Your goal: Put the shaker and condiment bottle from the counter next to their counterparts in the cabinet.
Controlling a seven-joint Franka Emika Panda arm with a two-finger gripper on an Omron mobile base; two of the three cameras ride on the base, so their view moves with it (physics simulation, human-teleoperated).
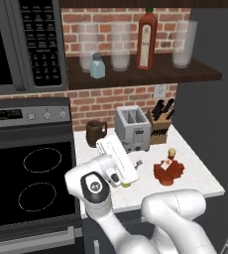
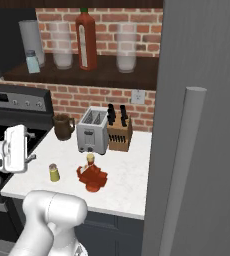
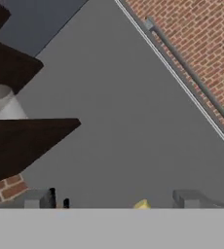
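Your tool (image 3: 113, 199) sits wide open with nothing between the jaws, hanging over the front left part of the tabletop (image 2: 127, 185). In the hand view a sliver of yellow peeks up between the fingertips (image 3: 38, 198), likely the condiment bottle's stopper.

The shaker (image 2: 54, 172) is a stubby yellow cylinder with a grey cap, upright on the white speckled stone near the front edge. Just to its right, apart from it, is the condiment bottle (image 2: 92, 176): lumpy, dark red, wide base, thin neck, tan stopper.

Behind them along the brick wall you've got a dark brown mug (image 2: 63, 126), a boxy silver toaster (image 2: 92, 131) and a wooden knife block (image 2: 119, 131) with black handles, toaster and block nearly touching.

Up on the cabinet (image 1: 150, 75), a dark wood shelf board, the pale blue shaker (image 1: 97, 66) stands at the left and the tall slim red bottle (image 1: 146, 39) towards the middle, with cloudy translucent glasses (image 1: 120, 45) between and around them. The black microwave (image 1: 24, 44) hangs left of the shelf, and the stove (image 1: 29, 173) is below it.
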